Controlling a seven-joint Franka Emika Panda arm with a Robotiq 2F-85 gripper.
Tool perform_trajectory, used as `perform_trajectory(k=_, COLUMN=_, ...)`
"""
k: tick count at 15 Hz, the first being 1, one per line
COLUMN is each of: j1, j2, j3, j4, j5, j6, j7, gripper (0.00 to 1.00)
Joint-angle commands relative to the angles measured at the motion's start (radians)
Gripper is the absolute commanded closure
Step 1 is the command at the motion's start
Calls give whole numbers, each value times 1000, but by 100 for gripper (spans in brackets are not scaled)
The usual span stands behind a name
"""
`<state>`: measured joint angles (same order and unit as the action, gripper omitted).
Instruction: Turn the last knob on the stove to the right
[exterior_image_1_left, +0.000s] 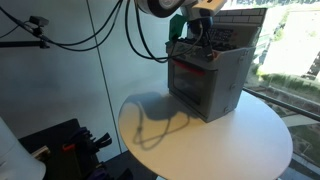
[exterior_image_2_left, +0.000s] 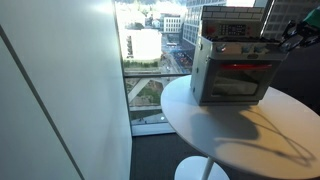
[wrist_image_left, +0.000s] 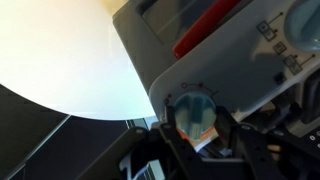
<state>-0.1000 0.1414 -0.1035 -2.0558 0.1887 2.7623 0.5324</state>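
The stove (exterior_image_1_left: 212, 78) is a small grey toy oven with a red-trimmed door and a brick-patterned back panel, standing on a round white table (exterior_image_1_left: 225, 140). It shows in both exterior views (exterior_image_2_left: 232, 72). In the wrist view its grey front fills the top right (wrist_image_left: 160, 40). A round bluish knob (wrist_image_left: 193, 110) at the end of the stove's panel sits between my two black fingers. My gripper (wrist_image_left: 194, 122) is closed on this knob from both sides. In the exterior views the gripper (exterior_image_1_left: 204, 45) (exterior_image_2_left: 291, 38) is at the stove's upper end corner.
The white table top (exterior_image_2_left: 240, 130) extends in front of the stove. A floor-to-ceiling window with a city view (exterior_image_2_left: 150, 45) is behind the table. Black cables (exterior_image_1_left: 70, 30) hang from the arm. Dark equipment (exterior_image_1_left: 60, 145) stands on the floor beside the table.
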Motion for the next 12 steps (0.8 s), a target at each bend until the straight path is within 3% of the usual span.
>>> perform_trajectory(k=1, j1=15, j2=-17, j3=-17, j4=-2, j5=47, j6=54, j7=89, gripper=81)
perform_trajectory(k=7, j1=16, j2=-29, j3=-13, j4=-23, j5=88, j6=85, j7=160, gripper=81)
perform_trajectory(k=8, j1=16, j2=-31, j3=-13, j4=-26, j5=85, j6=85, j7=167, gripper=61)
perform_trajectory(k=9, j1=16, j2=-35, j3=-13, j4=-30, j5=83, j6=83, j7=170, gripper=31)
perform_trajectory(k=10, j1=16, j2=-38, j3=-13, j4=-33, j5=80, j6=84, j7=173, gripper=30)
perform_trajectory(k=12, j1=11, j2=-48, j3=-9, j4=-39, j5=59, j6=101, j7=181, gripper=16)
